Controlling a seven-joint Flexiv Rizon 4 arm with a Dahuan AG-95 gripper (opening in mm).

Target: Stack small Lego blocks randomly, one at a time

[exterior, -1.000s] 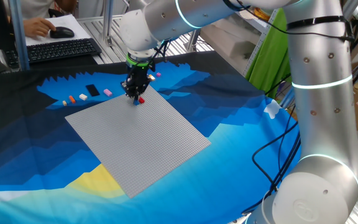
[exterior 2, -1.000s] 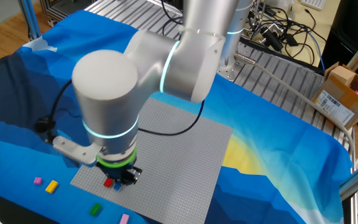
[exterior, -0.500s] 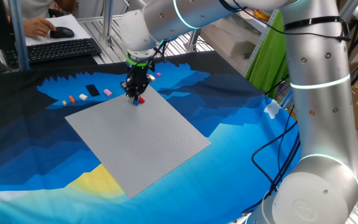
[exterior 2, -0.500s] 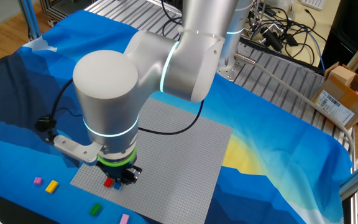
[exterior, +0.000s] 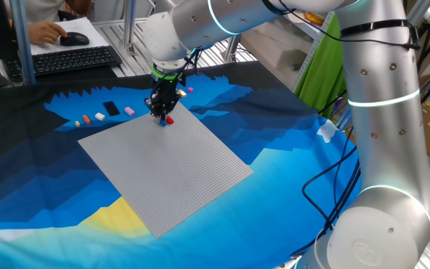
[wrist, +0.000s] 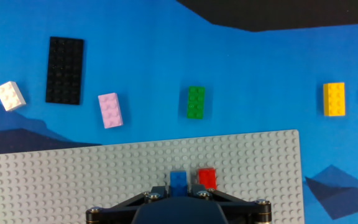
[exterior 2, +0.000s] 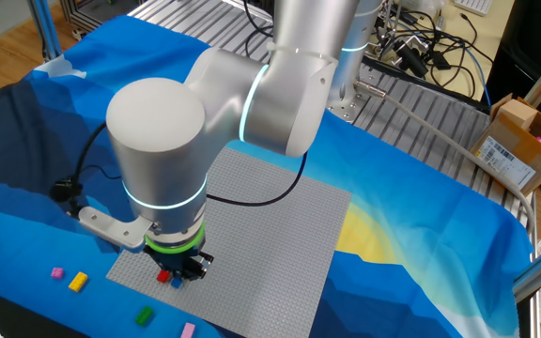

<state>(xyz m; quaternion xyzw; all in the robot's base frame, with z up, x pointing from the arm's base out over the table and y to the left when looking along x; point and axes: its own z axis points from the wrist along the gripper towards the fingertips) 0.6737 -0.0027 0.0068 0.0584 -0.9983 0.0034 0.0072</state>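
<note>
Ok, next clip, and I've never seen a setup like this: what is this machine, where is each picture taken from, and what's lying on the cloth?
It is one silver robot arm with a two-fingered pincer. Two pictures come from fixed cameras on different sides of the table; the third looks down from the hand itself. On the blue cloth lies a large grey studded baseplate. The pincer points down at its edge, closed on a small blue plastic brick beside a small red plastic brick. Beyond the plate lie loose bricks: white, pink, green, yellow, plus a flat black plate.
</note>
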